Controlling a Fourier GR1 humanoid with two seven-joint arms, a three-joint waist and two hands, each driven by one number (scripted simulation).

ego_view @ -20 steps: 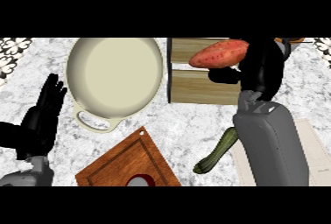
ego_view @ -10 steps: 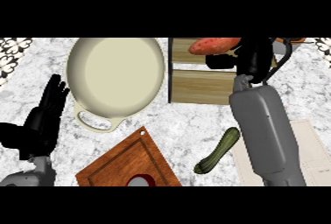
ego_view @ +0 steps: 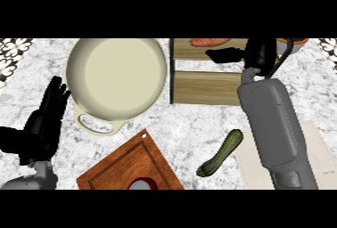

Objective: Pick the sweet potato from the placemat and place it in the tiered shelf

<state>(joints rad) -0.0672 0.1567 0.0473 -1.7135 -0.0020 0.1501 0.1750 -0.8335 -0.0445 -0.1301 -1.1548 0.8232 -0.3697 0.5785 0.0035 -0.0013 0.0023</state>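
Observation:
The orange sweet potato (ego_view: 209, 42) lies on the upper tier of the wooden tiered shelf (ego_view: 204, 87) at the top of the view, partly cut off by the view's edge. My right hand (ego_view: 258, 52) is just right of it, over the shelf. Its thumb sticks out straight to the left, just below the potato and apart from it, so the hand looks open. The beige placemat (ego_view: 319, 156) lies at the lower right, partly under my right forearm. My left hand (ego_view: 41, 122) rests open at the left edge, fingers up.
A large cream pan (ego_view: 117, 75) with a loop handle sits left of the shelf. A wooden cutting board (ego_view: 125, 171) is at the bottom centre. A green zucchini (ego_view: 220, 153) lies beside the placemat's left edge. An orange-rimmed object (ego_view: 294, 41) shows at the top right.
My right hand carried the sweet potato up and away onto the shelf's upper tier, and its fingers have come off it. The left hand has stayed still.

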